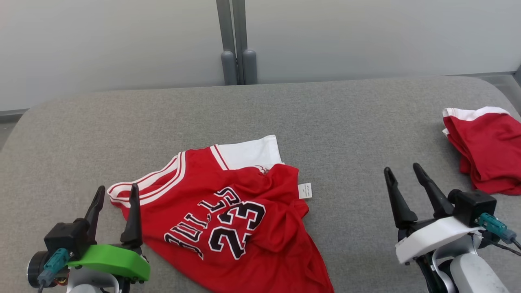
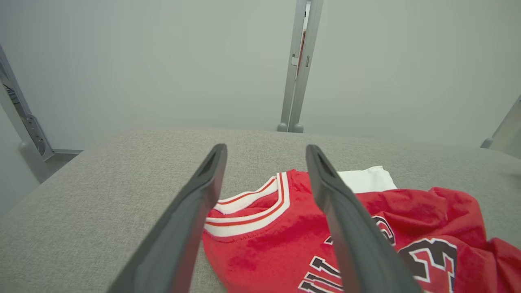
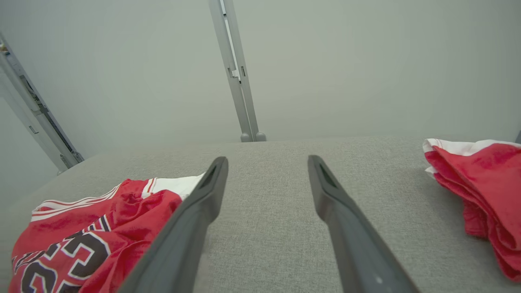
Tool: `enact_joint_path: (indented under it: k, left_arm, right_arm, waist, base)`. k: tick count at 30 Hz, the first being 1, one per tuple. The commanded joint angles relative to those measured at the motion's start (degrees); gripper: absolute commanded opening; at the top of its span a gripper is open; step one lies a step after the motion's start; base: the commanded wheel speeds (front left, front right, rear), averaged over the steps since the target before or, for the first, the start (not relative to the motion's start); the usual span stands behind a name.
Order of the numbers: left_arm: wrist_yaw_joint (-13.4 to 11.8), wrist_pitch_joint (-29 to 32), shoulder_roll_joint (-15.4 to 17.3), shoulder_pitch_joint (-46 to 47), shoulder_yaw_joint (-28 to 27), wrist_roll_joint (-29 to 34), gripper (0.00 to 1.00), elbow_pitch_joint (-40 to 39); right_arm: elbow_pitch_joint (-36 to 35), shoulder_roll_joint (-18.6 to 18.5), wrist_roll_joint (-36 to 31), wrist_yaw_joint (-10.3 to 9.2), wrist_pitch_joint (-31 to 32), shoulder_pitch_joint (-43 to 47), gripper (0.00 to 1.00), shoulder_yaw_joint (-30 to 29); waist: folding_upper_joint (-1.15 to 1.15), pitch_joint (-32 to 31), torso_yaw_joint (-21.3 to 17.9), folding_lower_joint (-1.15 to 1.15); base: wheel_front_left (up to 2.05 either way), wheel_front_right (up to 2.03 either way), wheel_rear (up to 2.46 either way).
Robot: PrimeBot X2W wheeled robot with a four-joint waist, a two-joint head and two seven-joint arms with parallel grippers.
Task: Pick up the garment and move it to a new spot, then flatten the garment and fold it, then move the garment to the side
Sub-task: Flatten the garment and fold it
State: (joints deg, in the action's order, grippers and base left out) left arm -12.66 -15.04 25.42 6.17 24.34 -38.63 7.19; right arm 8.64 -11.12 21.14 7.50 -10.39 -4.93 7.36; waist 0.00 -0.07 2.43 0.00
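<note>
**Near, lower left:** my left gripper (image 1: 117, 188). Its fingers are apart with nothing between them. The tips hang near the jersey's striped trim and grip none of it.

**Near, lower right:** my right gripper (image 1: 402, 168). Its fingers are apart and empty. It is over bare table, well apart from either piece of cloth.

**Middle, left of centre:** the jersey (image 1: 228, 219), red with white-and-red trim and black lettering.
- It lies skewed on the grey table (image 1: 346, 122), lettering up and free of both grippers.
- Its right side is rumpled and lapped over itself, with a white label (image 1: 305, 190) turned out at the edge.
- A white panel (image 1: 250, 152) shows at the far end.
- The near hem runs off the bottom of the head view, so I cannot check it.

**Far right:** a second red cloth (image 1: 484, 150) with a white band, folded in layers near the table's edge. Neither gripper touches it, and I cannot tell what garment it is.

**Far:** a pale wall (image 1: 101, 40) and a grey post (image 1: 236, 40) behind the table.

**Status, my reading:**
- The jersey is down on the table, so the pick-and-place step looks done. I cannot confirm this is the new spot.
- Flattening is not done, as the creases and the lapped side show.
- Folding and moving it aside are both left.
- I would next take the trim with the left gripper and the rumpled side with the right, to spread it.
</note>
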Motion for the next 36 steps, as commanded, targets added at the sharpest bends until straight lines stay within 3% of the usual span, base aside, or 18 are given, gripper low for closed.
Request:
enact_joint_path:
  k: [1,9,20,21,22,24,25,32,36]
  left_arm:
    - [0.16,-0.16,-0.11,-0.94,-0.41,0.62,1.00,-0.46]
    - [1.57,-0.17,-1.23,0.20,-0.07,1.57,1.00,-0.18]
    - [2.57,-0.18,-2.89,1.07,0.49,1.89,1.00,1.64]
    - [2.56,-0.17,-3.13,1.11,0.55,1.94,1.00,1.76]
    - [2.66,-0.17,-3.24,1.10,0.50,1.95,1.00,1.83]
    - [2.82,-0.17,-3.50,1.17,0.30,1.90,1.00,2.13]
    - [2.97,-0.17,-3.58,1.14,0.18,1.89,1.00,2.26]
    - [3.42,-0.18,-3.89,1.14,-0.70,1.96,1.00,2.59]
    - [4.42,-0.18,-4.49,2.57,-0.55,2.31,1.00,2.07]
  right_arm:
    - [-0.03,-0.08,0.85,-0.01,0.66,0.40,1.00,1.26]
    - [5.00,0.50,10.53,-0.02,12.89,-5.12,1.00,13.76]
    - [17.02,4.05,15.27,-0.01,27.15,-7.38,1.00,14.10]
    - [17.76,4.25,15.70,-0.01,27.82,-7.32,0.89,13.77]
    - [18.36,4.44,15.93,-0.01,28.22,-7.26,0.55,13.57]
    - [19.20,4.63,15.79,-0.01,28.69,-7.35,0.33,13.18]
    - [19.55,4.67,15.77,-0.01,28.68,-7.45,0.02,12.99]
    - [17.27,3.25,16.21,-0.01,24.51,-9.57,0.00,11.82]
    - [14.61,-1.10,15.50,-0.01,21.80,-14.37,0.00,9.29]
  waist:
    - [0.00,-0.16,0.82,0.00]
    - [0.00,0.80,4.90,0.00]
    - [0.00,1.66,10.72,0.00]
    - [0.00,1.76,11.11,0.00]
    - [0.00,1.84,11.32,0.00]
    - [0.00,2.01,11.68,0.00]
    - [0.00,2.09,11.79,0.00]
    - [0.00,2.85,11.18,0.00]
    - [0.00,6.23,10.34,0.00]
  base:
    - [0.00,0.00,0.00]
    - [0.00,0.00,0.00]
    - [0.00,0.00,0.00]
    - [0.00,0.00,0.00]
    - [0.00,0.00,0.00]
    - [0.00,0.00,0.00]
    - [0.00,0.00,0.00]
    - [0.00,0.00,0.00]
    - [0.00,0.00,0.00]
